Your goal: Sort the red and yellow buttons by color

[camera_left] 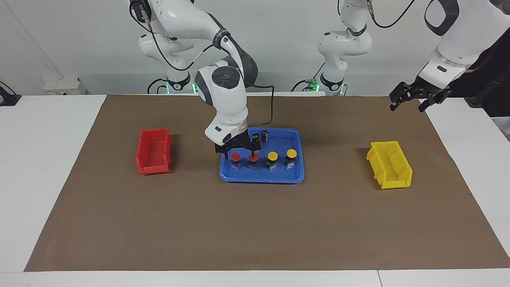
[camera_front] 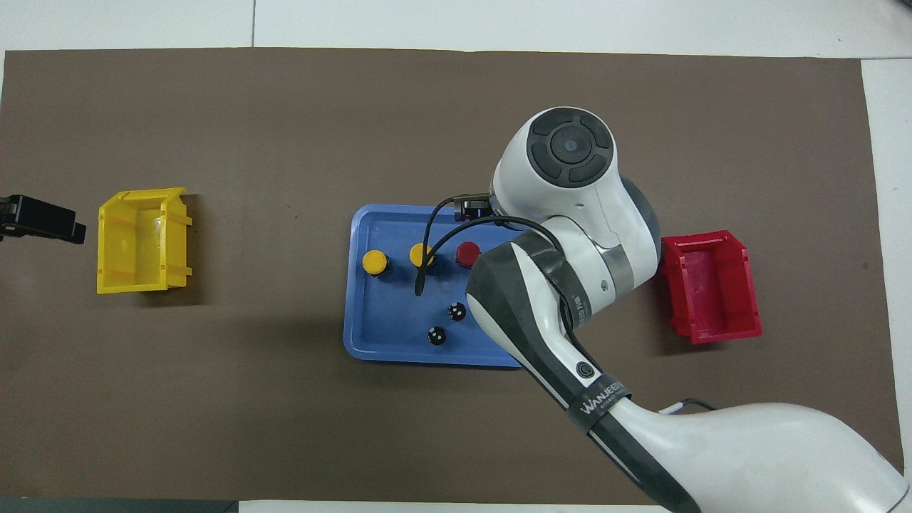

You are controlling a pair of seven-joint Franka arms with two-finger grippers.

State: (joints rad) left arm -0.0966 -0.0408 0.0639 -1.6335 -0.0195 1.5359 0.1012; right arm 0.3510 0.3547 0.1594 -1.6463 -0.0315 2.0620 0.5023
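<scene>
Blue tray [camera_left: 297, 175] — red, yellow buttons [camera_left: 272, 156]

The blue tray [camera_left: 297, 175] under the right gripper [camera_left: 238, 150] looks like smooth moulded plastic with a soft sheen; the red buttons [camera_left: 236, 156] below its fingers, and the yellow buttons [camera_left: 272, 156] next along the row, have smooth, faintly glossy plastic caps on duller dark bodies; the red bin [camera_left: 153, 152] and the yellow bin [camera_left: 389, 164] are ribbed, lightly shiny plastic; the brown mat [camera_left: 255, 231] is matt and paper-like; the white table [camera_left: 40, 159] is smooth; the arm shells [camera_front: 570, 206] are glossy white plastic with matt grey joints.
</scene>
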